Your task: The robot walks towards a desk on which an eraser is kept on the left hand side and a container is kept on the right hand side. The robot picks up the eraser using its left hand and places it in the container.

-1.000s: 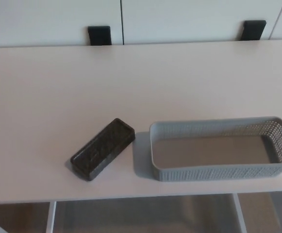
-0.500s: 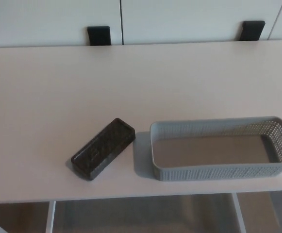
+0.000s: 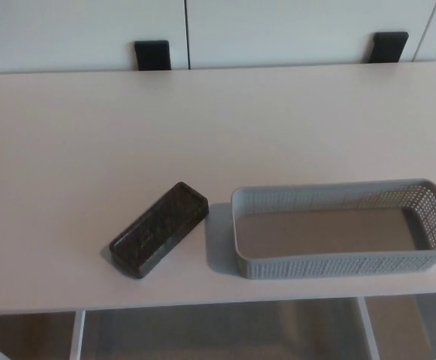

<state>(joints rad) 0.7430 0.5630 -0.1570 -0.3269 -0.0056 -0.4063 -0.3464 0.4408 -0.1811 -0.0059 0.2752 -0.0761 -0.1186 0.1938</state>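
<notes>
A: Start with the biggest thing. What does the desk (image 3: 202,120) tell you about progress?

B: It fills nearly the whole frame, pale and bare apart from two items near the lower edge. The grey container (image 3: 338,264) sits at lower right, a long perforated basket with nothing inside it.

A: And the eraser (image 3: 159,229)?

B: Lower centre-left, lying flat and angled, its upper end just beside the container's left wall but apart from it. Untouched, as far as I can judge, so the pick and the drop both remain.

A: Hands?

B: Neither the left hand nor the right hand shows anywhere in the frame, so I cannot tell whether their fingers are spread or closed.

A: Anything different from a second ago?

B: Barely. The two black brackets (image 3: 152,54) at the top sit in the same place in the picture, which reads as the camera holding still. Eraser and container keep the same relation.
</notes>
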